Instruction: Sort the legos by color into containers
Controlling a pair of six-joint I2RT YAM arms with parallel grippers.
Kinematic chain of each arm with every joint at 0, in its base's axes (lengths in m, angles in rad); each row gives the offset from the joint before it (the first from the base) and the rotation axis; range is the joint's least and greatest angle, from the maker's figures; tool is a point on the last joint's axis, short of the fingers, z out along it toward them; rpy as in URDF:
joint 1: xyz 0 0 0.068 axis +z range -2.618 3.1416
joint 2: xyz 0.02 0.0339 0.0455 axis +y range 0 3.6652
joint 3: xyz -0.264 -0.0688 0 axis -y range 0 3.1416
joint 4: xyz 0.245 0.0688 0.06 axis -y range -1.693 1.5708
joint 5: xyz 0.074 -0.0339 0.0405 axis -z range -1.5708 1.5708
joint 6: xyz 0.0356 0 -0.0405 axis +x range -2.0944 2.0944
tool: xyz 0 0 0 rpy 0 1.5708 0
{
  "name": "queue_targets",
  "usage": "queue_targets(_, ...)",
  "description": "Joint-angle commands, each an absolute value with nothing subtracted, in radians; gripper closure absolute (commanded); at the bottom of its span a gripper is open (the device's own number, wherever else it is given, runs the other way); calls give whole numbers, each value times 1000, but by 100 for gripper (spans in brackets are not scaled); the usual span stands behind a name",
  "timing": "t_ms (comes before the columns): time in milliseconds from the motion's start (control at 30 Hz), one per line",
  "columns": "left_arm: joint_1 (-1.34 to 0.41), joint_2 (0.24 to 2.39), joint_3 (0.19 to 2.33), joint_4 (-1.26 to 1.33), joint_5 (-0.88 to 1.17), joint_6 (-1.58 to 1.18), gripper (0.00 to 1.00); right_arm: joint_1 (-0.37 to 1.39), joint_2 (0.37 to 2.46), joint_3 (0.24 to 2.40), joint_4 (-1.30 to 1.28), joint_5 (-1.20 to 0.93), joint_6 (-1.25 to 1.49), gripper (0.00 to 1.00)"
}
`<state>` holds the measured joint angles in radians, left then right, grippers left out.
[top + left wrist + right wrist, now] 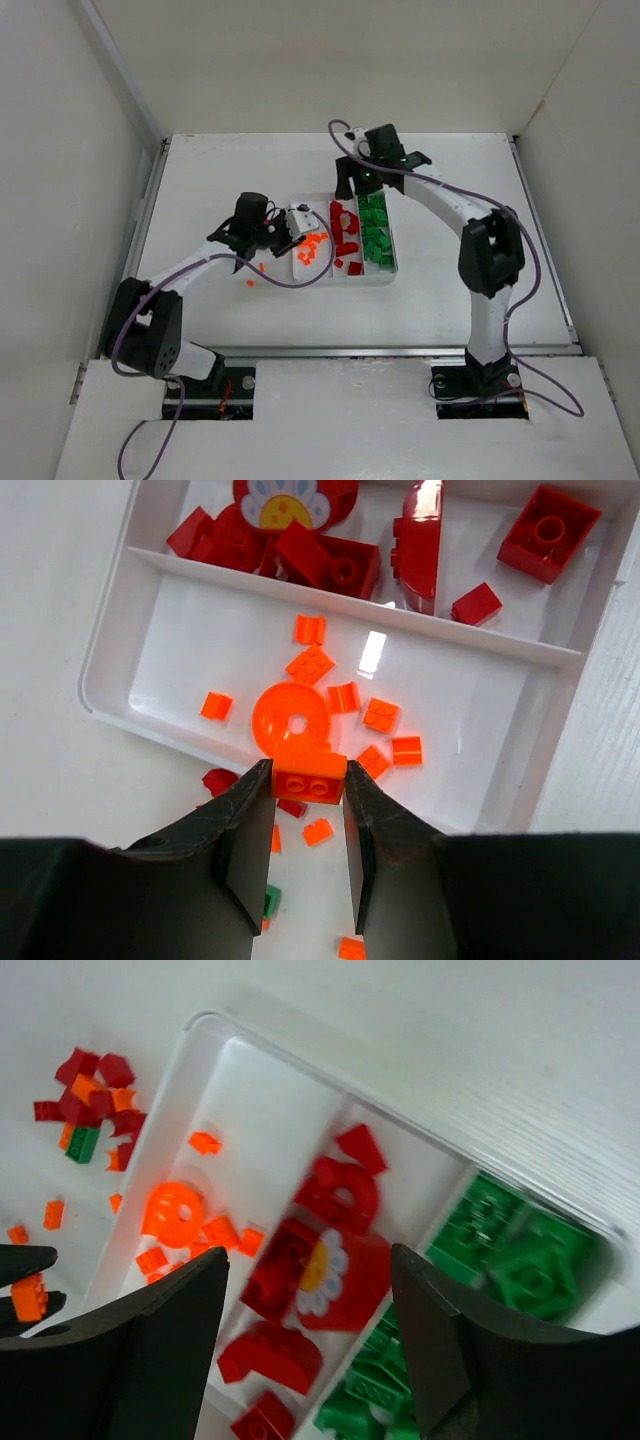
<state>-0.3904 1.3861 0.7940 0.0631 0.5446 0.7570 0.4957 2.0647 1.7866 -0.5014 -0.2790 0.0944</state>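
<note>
The white tray [345, 282] has three long compartments: orange legos [312, 247] on the left, dark red legos [345, 232] in the middle, green legos [376, 236] on the right. My left gripper [298, 226] hangs over the near-left rim of the tray [105, 650], shut on a small orange brick [308, 780], just short of an orange disc [290, 715] in the orange compartment. My right gripper [308, 1260] is open and empty above the tray's far part, over a red flower-printed piece [345, 1270]. The held orange brick also shows in the right wrist view [25, 1295].
Loose orange legos [262, 267] lie on the table left of the tray. Under my left gripper lie red [220, 780], orange [318, 830] and green [268, 898] pieces. A small mixed pile [90, 1100] sits beside the tray's left rim [190, 1040].
</note>
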Motion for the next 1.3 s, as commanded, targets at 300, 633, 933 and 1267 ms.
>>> queue_targets(300,-413,1448,870,126,583,838,2,440,1898,1700,-485,-173,86,25)
queue_targets(633,-301,1186,900,85,353,557,0,440,1868,1721,-523,-129,57,22)
queue_targets(933,-264,1078,703,-507,446,1242,21,459,1891,1740,-543,-156,57,20)
queue_targets(1267,-255,1271,748,-695,437,1759,43,480,1901,1729,-543,-179,57,20)
